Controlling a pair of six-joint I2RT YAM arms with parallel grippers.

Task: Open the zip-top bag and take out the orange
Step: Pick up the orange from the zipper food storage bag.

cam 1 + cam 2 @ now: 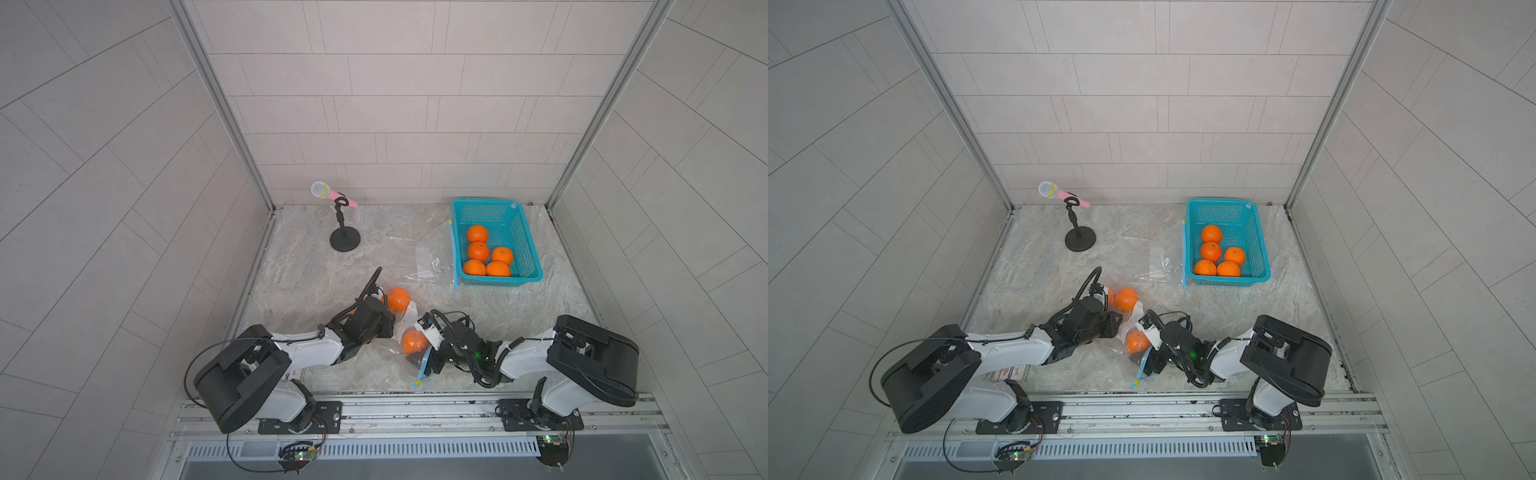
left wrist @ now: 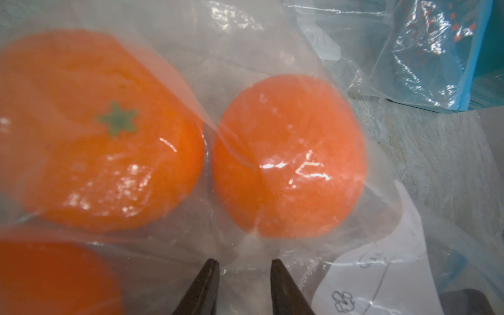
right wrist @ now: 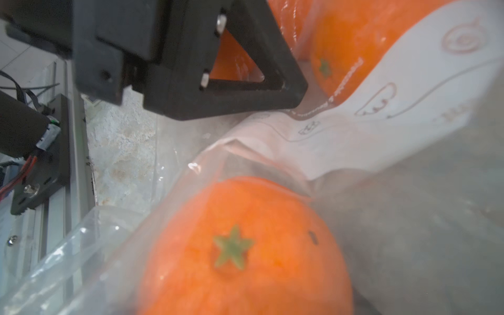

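The clear zip-top bag (image 1: 409,316) lies near the table's front, its blue zip edge (image 1: 422,369) toward the right arm. Inside, an orange (image 1: 398,299) sits farther back and another orange (image 1: 414,341) nearer the front. In the left wrist view, three oranges (image 2: 289,158) show through the film. My left gripper (image 2: 244,266) rests on the bag just in front of them, its jaws partly apart with flat film showing in the gap. My right gripper (image 1: 418,345) is at the bag's mouth, right against the nearer orange (image 3: 245,253). Its fingers are hidden.
A teal basket (image 1: 484,202) with several oranges stands at the back right. An empty clear bag (image 1: 428,262) lies against its left side. A pink toy microphone on a black stand (image 1: 344,239) is at the back left. The arm bases and rail run along the front edge.
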